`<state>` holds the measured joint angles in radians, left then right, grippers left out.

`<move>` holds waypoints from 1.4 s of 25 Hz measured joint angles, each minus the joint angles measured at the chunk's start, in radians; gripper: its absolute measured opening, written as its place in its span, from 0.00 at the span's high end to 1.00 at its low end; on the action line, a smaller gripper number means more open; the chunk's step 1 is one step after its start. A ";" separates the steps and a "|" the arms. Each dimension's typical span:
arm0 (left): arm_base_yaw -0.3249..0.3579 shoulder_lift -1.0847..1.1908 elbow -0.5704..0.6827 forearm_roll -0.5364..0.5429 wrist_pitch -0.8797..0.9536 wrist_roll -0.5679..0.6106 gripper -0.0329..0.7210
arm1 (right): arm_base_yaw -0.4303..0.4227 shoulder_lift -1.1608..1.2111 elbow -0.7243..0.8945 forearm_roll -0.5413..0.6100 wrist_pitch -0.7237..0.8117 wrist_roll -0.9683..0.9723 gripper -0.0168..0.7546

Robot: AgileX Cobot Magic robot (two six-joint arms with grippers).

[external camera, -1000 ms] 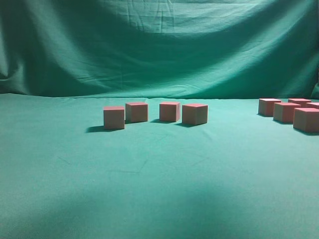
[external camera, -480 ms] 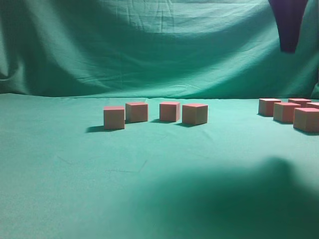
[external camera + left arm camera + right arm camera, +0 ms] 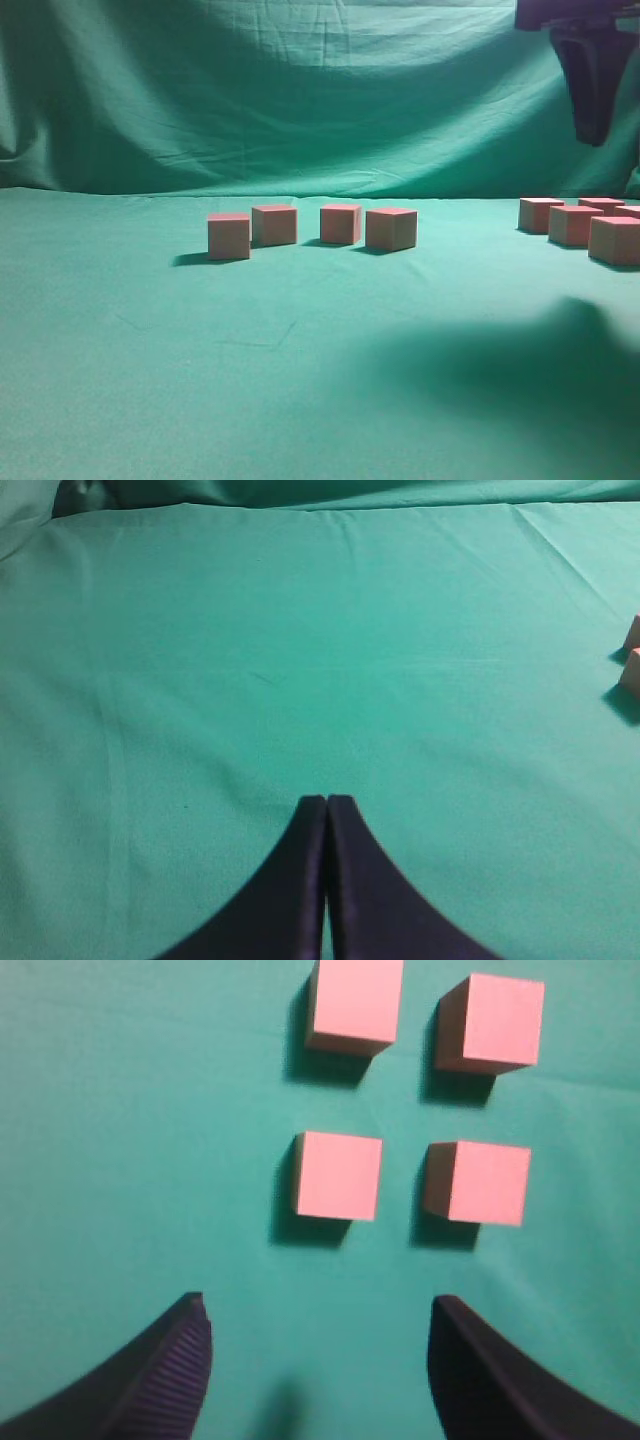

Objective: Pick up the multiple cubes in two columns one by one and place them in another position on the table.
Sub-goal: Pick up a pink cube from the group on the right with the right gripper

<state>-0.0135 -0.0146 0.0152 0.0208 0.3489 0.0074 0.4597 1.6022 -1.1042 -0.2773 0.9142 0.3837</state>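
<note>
Below the right gripper point(image 3: 318, 1345), whose jaws stand wide apart and empty, four cubes point(image 3: 338, 1175) sit in two columns on the green table point(image 3: 300, 380), just ahead of its fingertips. Off to the side, the left gripper point(image 3: 327, 802) hangs pressed together over bare cloth, with two cubes well to its right. Four more cubes point(image 3: 340, 224) stand in a loose row, well apart from the right gripper.

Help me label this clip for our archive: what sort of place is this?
Probably a lab or studio bench set up for robot trials, not a home. Green cloth covers the table and hangs as a backdrop. Identical pink-topped cubes sit in tidy rows, and a black right gripper hangs open above them.
</note>
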 joint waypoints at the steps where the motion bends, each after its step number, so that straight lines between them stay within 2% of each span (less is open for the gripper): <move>1: 0.000 0.000 0.000 0.000 0.000 0.000 0.96 | 0.000 0.000 0.002 0.000 -0.019 0.002 0.37; 10: 0.000 0.000 0.000 0.000 0.000 0.000 0.96 | -0.103 0.000 0.016 0.003 -0.086 0.008 0.37; 35: 0.000 0.000 0.000 0.000 0.000 0.000 0.96 | -0.103 0.223 0.016 0.041 -0.247 -0.008 0.37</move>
<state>-0.0135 -0.0146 0.0152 0.0208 0.3489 0.0074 0.3566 1.8248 -1.0880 -0.2362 0.6669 0.3756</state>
